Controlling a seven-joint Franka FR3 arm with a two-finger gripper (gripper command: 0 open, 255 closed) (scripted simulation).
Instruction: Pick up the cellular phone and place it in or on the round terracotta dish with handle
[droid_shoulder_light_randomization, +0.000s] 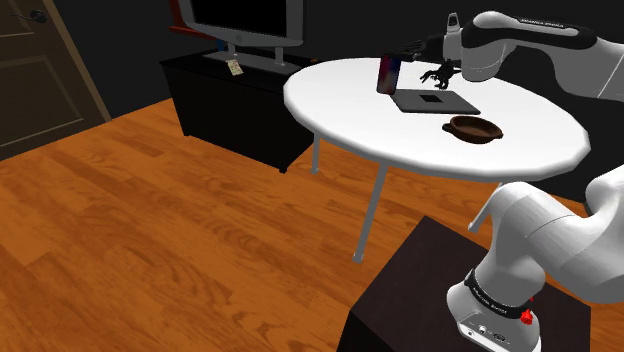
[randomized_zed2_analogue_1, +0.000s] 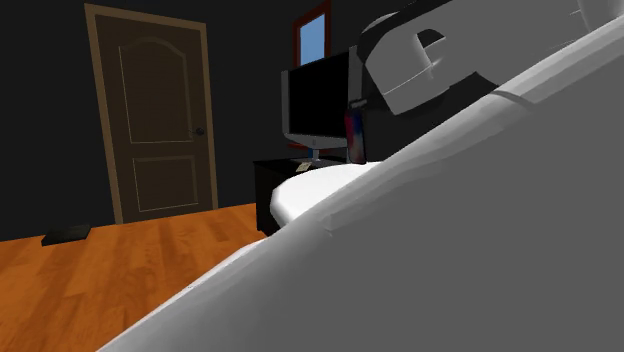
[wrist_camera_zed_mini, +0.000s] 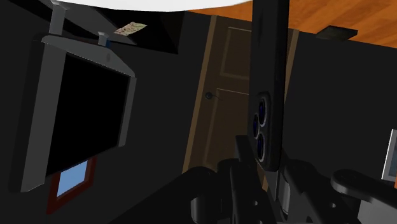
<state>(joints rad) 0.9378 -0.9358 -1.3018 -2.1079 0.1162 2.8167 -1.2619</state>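
Clasping the cellular phone (wrist_camera_zed_mini: 270, 70) between the fingers (wrist_camera_zed_mini: 244, 158), which are closing in on its upper end from both sides, with its dark back and camera lenses facing the wrist camera. Holding it upright and leaning a little, over the white round counter (droid_shoulder_light_randomization: 520, 150) near the edge facing the black cabinet (droid_shoulder_light_randomization: 235, 105). Showing a blue and pink screen in the shoulder view. Impossible to tell whether the phone's lower end is touching the counter top.

Reaching in from the shoulder view's right, with the white arm (droid_shoulder_light_randomization: 540, 40) stretching level above the counter's far edge.

Lying flat just beside the phone, toward the counter's middle: a dark slab (droid_shoulder_light_randomization: 434, 101). Sitting beyond that slab, on the side nearer the stand (droid_shoulder_light_randomization: 430, 300) and apart from both phone and fingers: the brown round dish (droid_shoulder_light_randomization: 473, 127).

Standing on the cabinet: a grey-framed monitor (droid_shoulder_light_randomization: 245, 20) with a dark screen, and a small note (droid_shoulder_light_randomization: 233, 67) lying by its foot.

Showing in the second exterior view, past the close white bulk of the arm: a brown panelled door (randomized_zed2_analogue_1: 160, 120), a wooden floor (randomized_zed2_analogue_1: 150, 260) and a flat dark thing (randomized_zed2_analogue_1: 66, 236) lying on that floor near the door.
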